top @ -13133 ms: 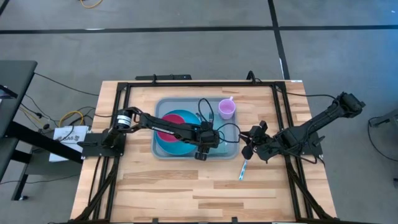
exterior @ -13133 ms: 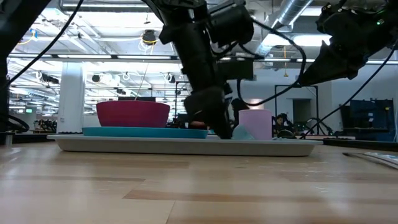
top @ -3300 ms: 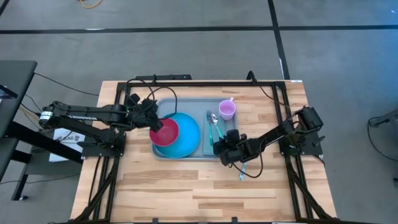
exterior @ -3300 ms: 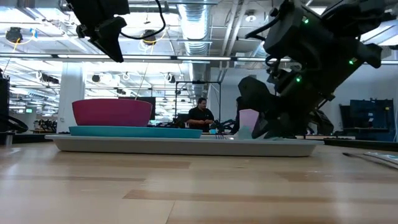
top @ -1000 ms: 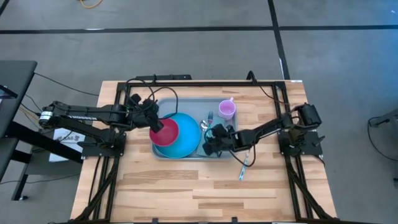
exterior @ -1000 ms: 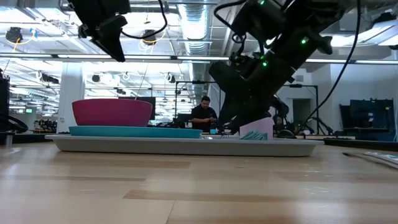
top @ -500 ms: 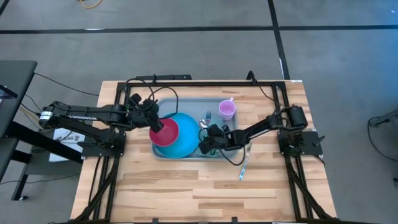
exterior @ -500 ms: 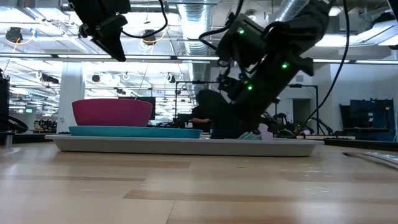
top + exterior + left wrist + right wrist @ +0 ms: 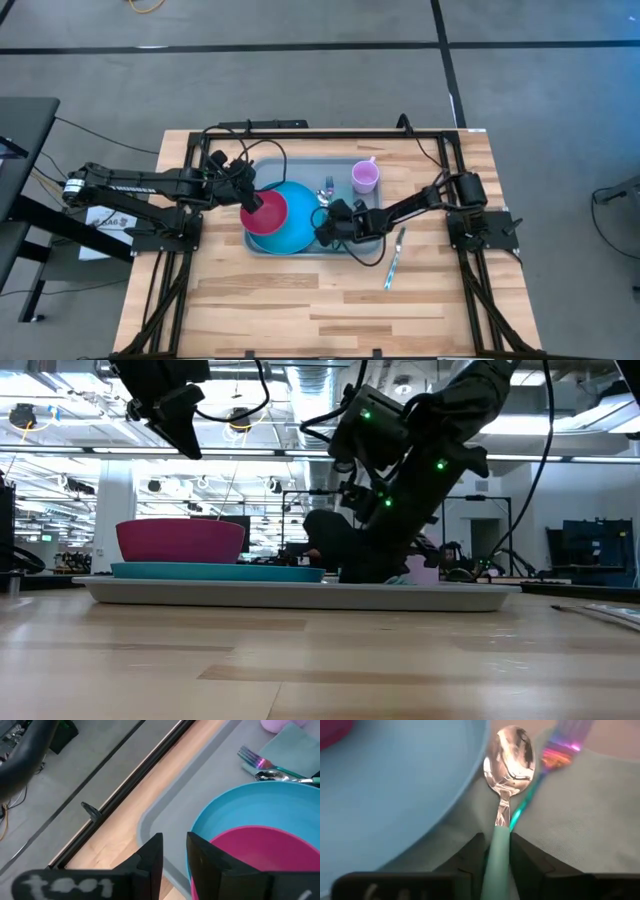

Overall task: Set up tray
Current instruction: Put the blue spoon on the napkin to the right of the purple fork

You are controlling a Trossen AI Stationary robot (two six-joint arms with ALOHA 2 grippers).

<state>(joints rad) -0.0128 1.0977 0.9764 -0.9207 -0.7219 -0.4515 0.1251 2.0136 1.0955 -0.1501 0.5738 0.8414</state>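
The grey-blue tray (image 9: 300,166) lies mid-table with a blue plate (image 9: 300,225) and a magenta bowl (image 9: 268,213) on it. A purple cup (image 9: 364,176) stands at its far right. A spoon (image 9: 510,755) and a fork (image 9: 560,742) lie on a pale-teal napkin (image 9: 580,805) beside the plate. My right gripper (image 9: 325,228) is low over the napkin, shut on the spoon. My left gripper (image 9: 175,849) hovers above the tray's far-left part, beside the bowl, narrowly open and holding nothing. My right gripper pinches the spoon's teal handle (image 9: 501,827) between its two fingers, a little behind the neck. It comes low from the table's right, fingers lying along the handle. The spoon's bowl (image 9: 511,750) points toward the far side, next to the plate's rim.
A teal-handled utensil (image 9: 394,257) lies on the bare wood right of the tray. A black frame (image 9: 300,135) runs around the table's edges. A wide stretch of wood lies between the tray and the near edge.
My right gripper has travelled toward the table's left, low over the napkin, and now stands closer to the plate. My left gripper has risen and moved toward the table's left.
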